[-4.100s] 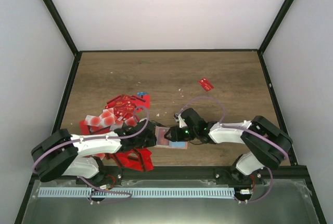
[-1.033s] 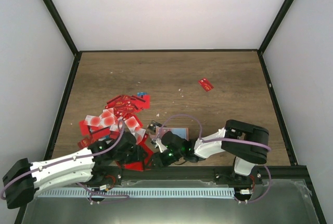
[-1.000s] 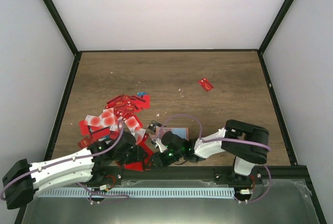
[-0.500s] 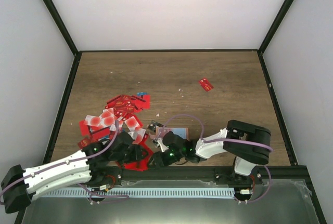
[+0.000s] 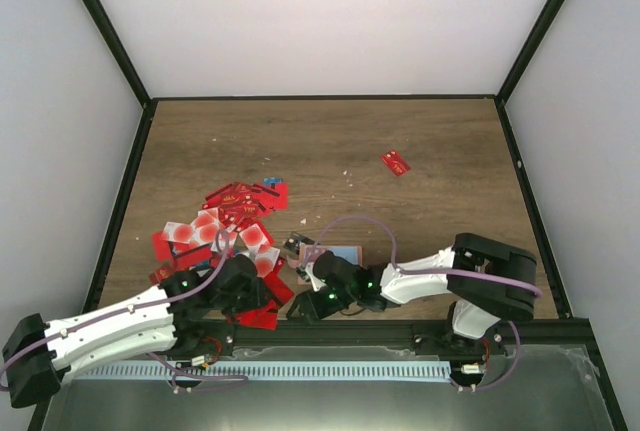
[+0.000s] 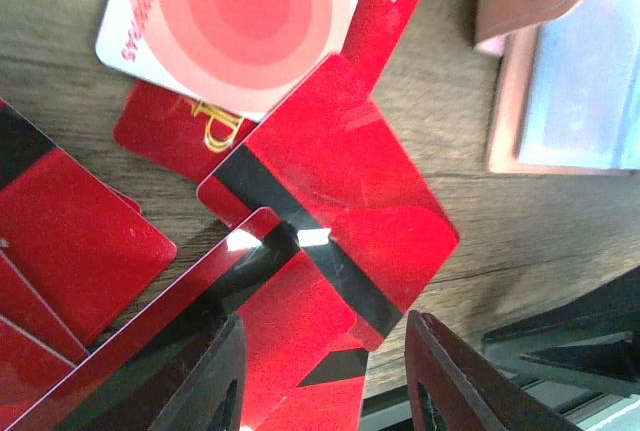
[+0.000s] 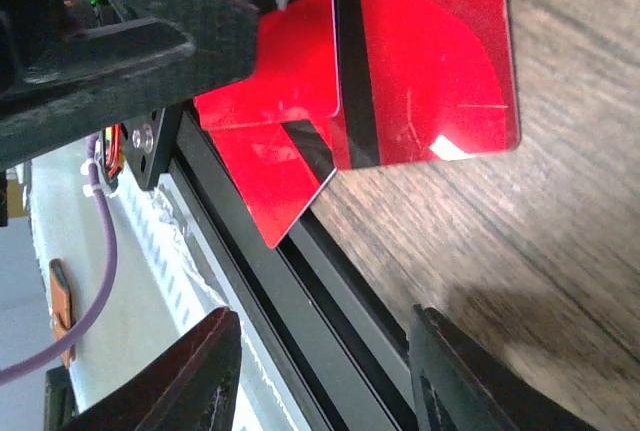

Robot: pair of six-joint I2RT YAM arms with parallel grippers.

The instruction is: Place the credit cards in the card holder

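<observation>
Cards [image 6: 330, 221] look thin, stiff, slick; pinch a raised edge; left gripper [image 6: 325, 329] and right gripper [image 7: 322, 319] gape empty

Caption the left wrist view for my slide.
Left gripper hovers open over overlapping red credit cards; card holder at upper right.

Red cards [image 5: 232, 213] lie thick around my left pincer [image 6: 325, 326], my right pincer [image 7: 322, 313] close beside it against the near rail [image 5: 400, 326]; bare table [image 5: 330, 141] beyond gives passage
</observation>
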